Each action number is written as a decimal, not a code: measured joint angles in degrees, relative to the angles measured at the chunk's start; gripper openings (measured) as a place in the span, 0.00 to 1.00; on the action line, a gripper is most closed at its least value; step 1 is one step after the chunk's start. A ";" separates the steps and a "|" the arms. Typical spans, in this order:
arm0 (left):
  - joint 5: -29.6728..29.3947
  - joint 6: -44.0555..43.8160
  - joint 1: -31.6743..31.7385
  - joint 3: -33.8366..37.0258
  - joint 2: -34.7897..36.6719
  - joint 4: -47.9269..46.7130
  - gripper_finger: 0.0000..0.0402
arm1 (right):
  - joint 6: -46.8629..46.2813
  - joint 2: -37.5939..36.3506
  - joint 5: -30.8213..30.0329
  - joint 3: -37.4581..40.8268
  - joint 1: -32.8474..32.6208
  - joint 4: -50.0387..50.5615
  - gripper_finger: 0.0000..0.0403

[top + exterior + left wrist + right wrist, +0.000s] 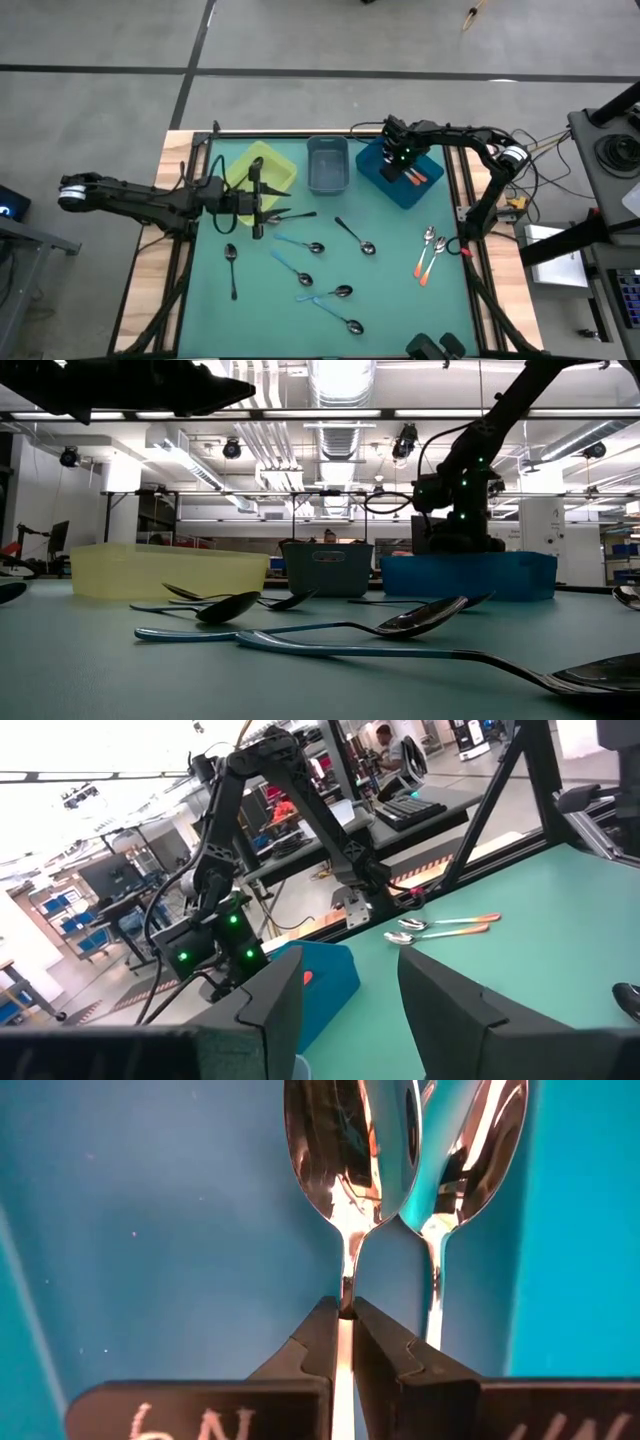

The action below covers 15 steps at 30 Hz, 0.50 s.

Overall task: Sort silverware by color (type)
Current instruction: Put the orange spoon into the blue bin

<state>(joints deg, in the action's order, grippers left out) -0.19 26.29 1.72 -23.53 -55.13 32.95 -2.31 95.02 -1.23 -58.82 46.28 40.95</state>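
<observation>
My right gripper (pixel 405 168) hangs over the blue bin (pixel 385 185) at the table's far right and is shut on a spoon (pixel 350 1150). A second spoon (pixel 470 1150) lies beside it in the bin, where orange-red handles (pixel 418 178) show. My left gripper (pixel 266 205) is open and holds nothing, hovering just near of the yellow bin (pixel 275 165). On the green mat lie black spoons (pixel 232 265) (pixel 355 237) (pixel 290 214), several light blue spoons (pixel 300 244) and two orange-red ones (pixel 428 255). My right gripper pinches the spoon's thin neck (pixel 347 1285), just behind the shiny bowl, between its two fingertips (pixel 322 1330). The fingers point down into the blue bin and the handle runs back between them, along the fingers. The bowl sticks out past the fingertips, against the second spoon's bowl.
A grey-blue bin (pixel 328 163) stands between the yellow and blue bins along the far edge. In the low view the three bins (pixel 325 568) line the far side behind the spoons. The table's wooden frame (pixel 150 270) borders the mat.
</observation>
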 joint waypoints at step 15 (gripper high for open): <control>-2.27 0.01 0.04 0.00 -0.01 -0.46 0.36 | -0.24 0.00 -0.31 0.12 0.00 0.07 0.03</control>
<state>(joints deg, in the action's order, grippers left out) -2.46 26.29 1.76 -23.53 -55.14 32.49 -2.55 95.02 -1.54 -58.70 46.28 41.01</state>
